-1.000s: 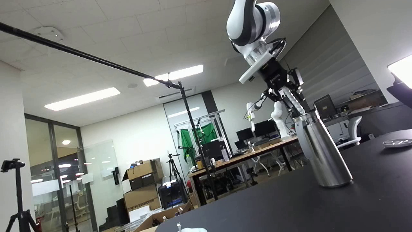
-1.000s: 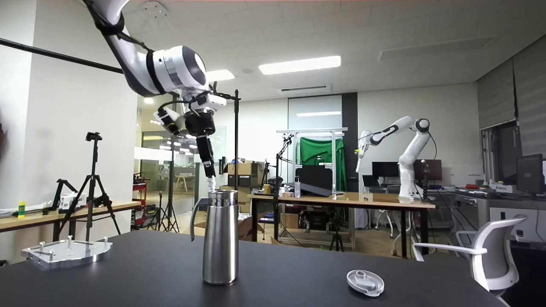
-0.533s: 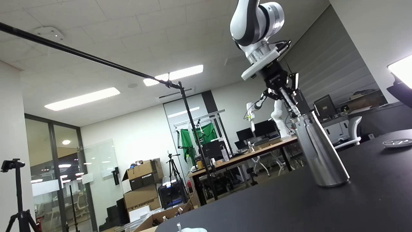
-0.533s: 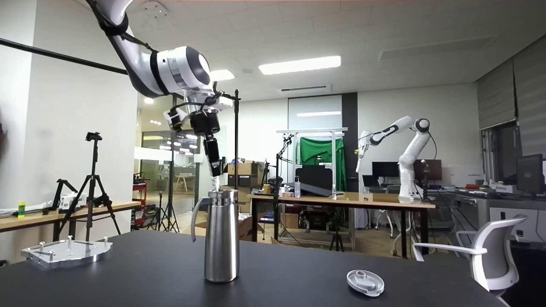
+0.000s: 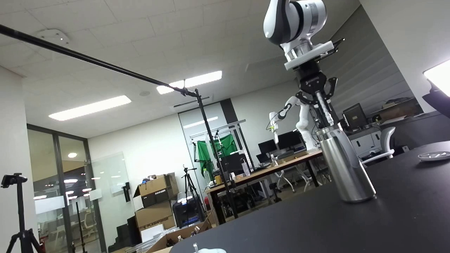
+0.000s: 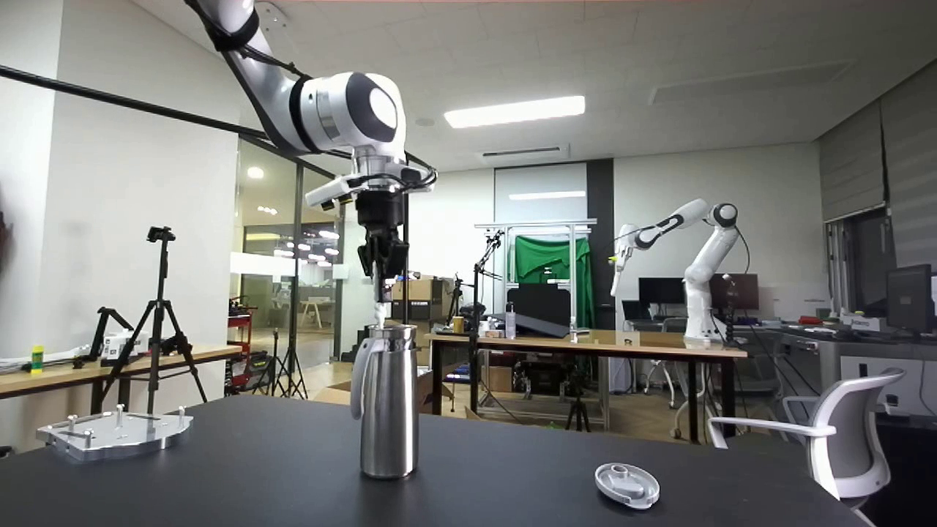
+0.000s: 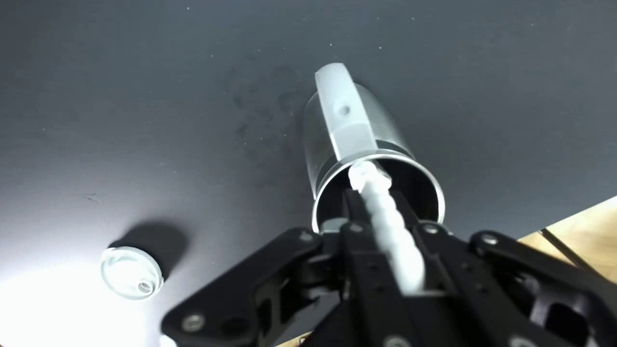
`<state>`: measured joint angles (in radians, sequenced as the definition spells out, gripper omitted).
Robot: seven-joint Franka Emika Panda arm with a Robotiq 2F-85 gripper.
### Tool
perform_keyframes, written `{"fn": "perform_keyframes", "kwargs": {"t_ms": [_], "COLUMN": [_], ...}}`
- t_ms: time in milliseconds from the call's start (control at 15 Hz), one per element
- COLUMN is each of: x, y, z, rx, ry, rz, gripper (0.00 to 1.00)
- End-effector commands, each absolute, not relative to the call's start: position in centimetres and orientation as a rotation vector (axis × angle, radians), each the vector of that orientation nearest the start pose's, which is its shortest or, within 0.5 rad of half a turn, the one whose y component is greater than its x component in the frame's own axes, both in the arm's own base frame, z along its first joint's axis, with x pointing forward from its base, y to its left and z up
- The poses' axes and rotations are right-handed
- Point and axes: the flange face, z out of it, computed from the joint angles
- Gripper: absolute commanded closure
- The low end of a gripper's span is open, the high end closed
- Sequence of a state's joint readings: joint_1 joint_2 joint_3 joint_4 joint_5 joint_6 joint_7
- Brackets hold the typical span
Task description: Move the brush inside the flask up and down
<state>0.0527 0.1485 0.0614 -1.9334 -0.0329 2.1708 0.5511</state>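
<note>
You are holding the brush [image 7: 390, 225] clamped in the jaws with its lower end inside the flask [image 6: 392, 417], presumably for straight strokes, while in the wrist view the lid [image 7: 129, 272] is lying at the flask's eight o'clock, likely off for access.

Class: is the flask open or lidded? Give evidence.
Open: the wrist view shows the flask unlidded, its dark interior visible around the brush.
</note>
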Motion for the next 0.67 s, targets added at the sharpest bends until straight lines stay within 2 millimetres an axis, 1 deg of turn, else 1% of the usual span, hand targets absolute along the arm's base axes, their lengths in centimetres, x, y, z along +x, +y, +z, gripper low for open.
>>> {"fn": "perform_keyframes", "kwargs": {"t_ms": [0,133,267,400,600], "x": [59.5,59.7,59.9,60.1,60.3], "y": [3.8,2.6,1.9,1.6,2.0], "z": [43.6,44.4,45.7,47.0,49.1], "rx": [-3.103,-3.134,-3.150,-3.160,-3.163], "ry": [0.494,0.417,0.335,0.257,0.148], "rz": [-0.106,-0.117,-0.139,-0.172,-0.237], "gripper": [0.96,0.96,0.96,0.96,0.96]}}
